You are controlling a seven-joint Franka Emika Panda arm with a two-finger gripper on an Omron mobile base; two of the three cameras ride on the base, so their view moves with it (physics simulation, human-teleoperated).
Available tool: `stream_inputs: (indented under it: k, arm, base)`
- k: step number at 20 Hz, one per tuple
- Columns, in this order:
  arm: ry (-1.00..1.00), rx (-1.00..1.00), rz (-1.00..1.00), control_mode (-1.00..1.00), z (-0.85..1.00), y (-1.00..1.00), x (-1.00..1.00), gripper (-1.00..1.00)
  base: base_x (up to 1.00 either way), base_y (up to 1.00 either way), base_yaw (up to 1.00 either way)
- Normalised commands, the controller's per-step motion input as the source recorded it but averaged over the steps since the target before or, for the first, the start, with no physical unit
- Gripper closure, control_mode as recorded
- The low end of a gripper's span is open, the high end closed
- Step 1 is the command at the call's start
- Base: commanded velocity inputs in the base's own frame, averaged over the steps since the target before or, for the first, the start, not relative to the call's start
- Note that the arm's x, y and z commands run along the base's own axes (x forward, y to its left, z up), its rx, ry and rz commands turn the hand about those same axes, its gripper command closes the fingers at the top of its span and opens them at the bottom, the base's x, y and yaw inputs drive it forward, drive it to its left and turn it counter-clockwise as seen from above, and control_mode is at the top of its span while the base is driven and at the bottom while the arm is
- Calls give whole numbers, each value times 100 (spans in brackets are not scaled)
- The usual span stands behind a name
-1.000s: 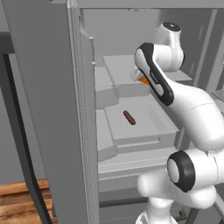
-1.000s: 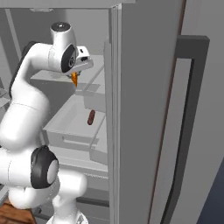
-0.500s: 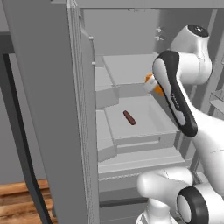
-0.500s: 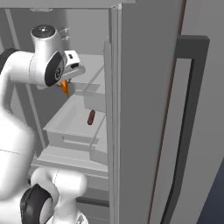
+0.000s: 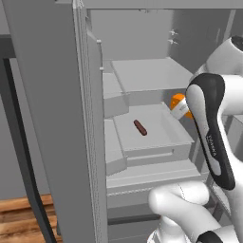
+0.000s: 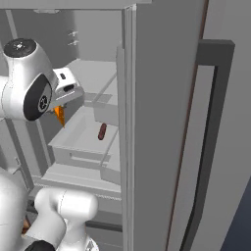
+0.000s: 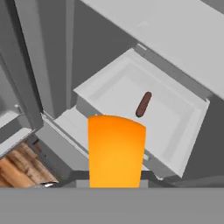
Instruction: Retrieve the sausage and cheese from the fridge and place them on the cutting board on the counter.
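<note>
Inside the open fridge (image 5: 142, 71), your tool (image 6: 61, 112) is clenched on the cheese (image 7: 116, 151); the sausage (image 5: 140, 127) lies apparently loose in the pale tray (image 7: 183, 127).

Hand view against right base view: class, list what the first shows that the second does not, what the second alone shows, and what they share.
Hand view alone: a strip of wooden floor at lower left, and the broad orange face of the cheese close up. Right base view alone: the fridge door's long dark handle and the robot's white arm, with the tool shut on the cheese. Shared: the cheese, and the sausage lying in the pale fridge tray.
</note>
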Motion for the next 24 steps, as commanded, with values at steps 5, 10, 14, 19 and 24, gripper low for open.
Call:
stream_inputs:
  k: [5, 10, 14, 19, 24]
  arm:
    - [0, 0, -3, -100, 3, -4, -41, 100]
    - [0, 0, 0, -100, 0, 0, -21, 100]
    - [0, 0, 0, 100, 0, 0, -17, 100]
    - [0, 0, 0, 100, 0, 0, 0, 100]
    - [0, 0, 0, 100, 0, 0, 0, 100]
  base:
    - [0, 0, 0]
    - [0, 0, 0]
    - [-9, 0, 0]
    - [-62, 0, 0]
    - [-92, 0, 0]
